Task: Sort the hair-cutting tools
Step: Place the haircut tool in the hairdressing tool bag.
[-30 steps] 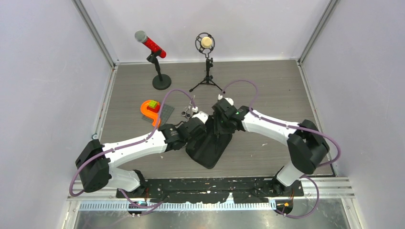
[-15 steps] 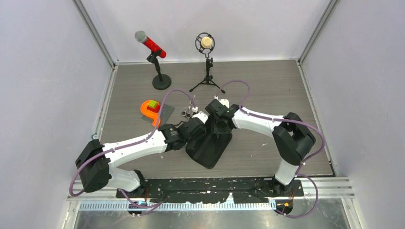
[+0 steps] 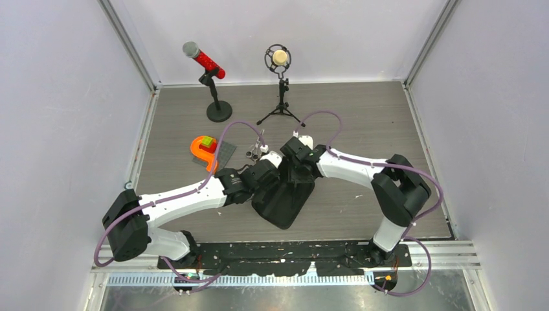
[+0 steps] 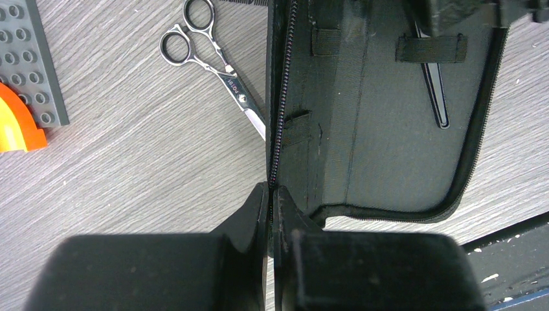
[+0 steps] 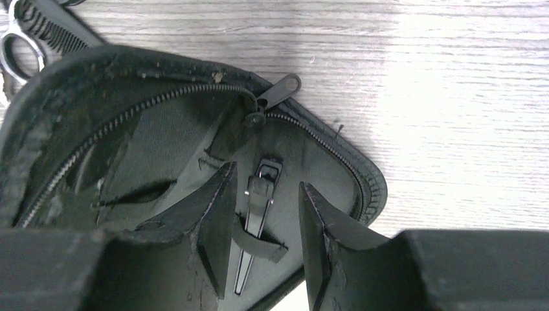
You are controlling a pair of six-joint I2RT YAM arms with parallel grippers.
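The right gripper (image 5: 267,181) is open and holds nothing. Its 2 fingers (image 5: 217,220) straddle a hair clip (image 5: 257,207) tucked under a strap (image 5: 259,245) in the zip case (image 4: 388,142), mid-desk toward the near edge. The clip's long axis runs along the fingers, so closing would probably pinch its sides. The left gripper (image 4: 270,194) is clamped on the case's zipper edge. The scissors (image 4: 220,68) lie just beside the case, toward the far-left corner.

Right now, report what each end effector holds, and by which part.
The left end effector is shut on the zip case, pinching its zipper edge. The right end effector holds nothing, open astride a hair clip strapped inside.
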